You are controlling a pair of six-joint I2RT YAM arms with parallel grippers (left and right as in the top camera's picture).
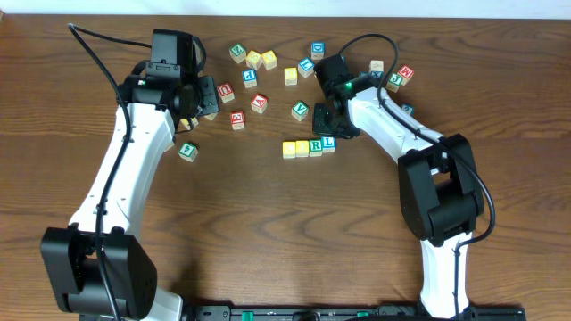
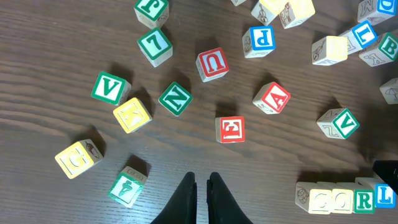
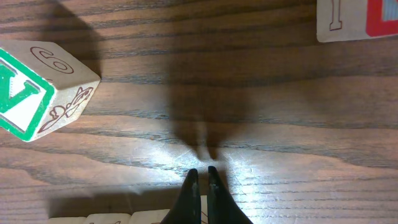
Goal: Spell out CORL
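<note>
Four wooden cubes stand touching in one line as the CORL row (image 1: 309, 146): two with yellow faces, the C cube (image 1: 289, 149) and the O cube (image 1: 302, 148), then one green R cube (image 1: 316, 146) and one blue L cube (image 1: 328, 143). In the left wrist view the same row (image 2: 348, 200) reads C, O, R, L.

Two arms work the table (image 1: 268, 232). The right gripper (image 1: 323, 118) hangs just beyond the row's L end, its claw pinched together on nothing. The right wrist view shows those fingers (image 3: 203, 174) over bare wood, with the row's tops at the lower edge. The left gripper (image 1: 207, 98) sits well to the left of the row, claw likewise closed and empty (image 2: 201, 180).

More than a dozen loose cubes lie scattered beyond the row. Nearest it is a green V cube (image 1: 300, 111), close beside the right gripper. Three red cubes, A (image 2: 272, 98), E (image 2: 231, 129) and U (image 2: 212, 64), lie left of the row. The left arm hides several cubes from the overhead camera, among them a yellow K cube (image 2: 132, 114).
</note>
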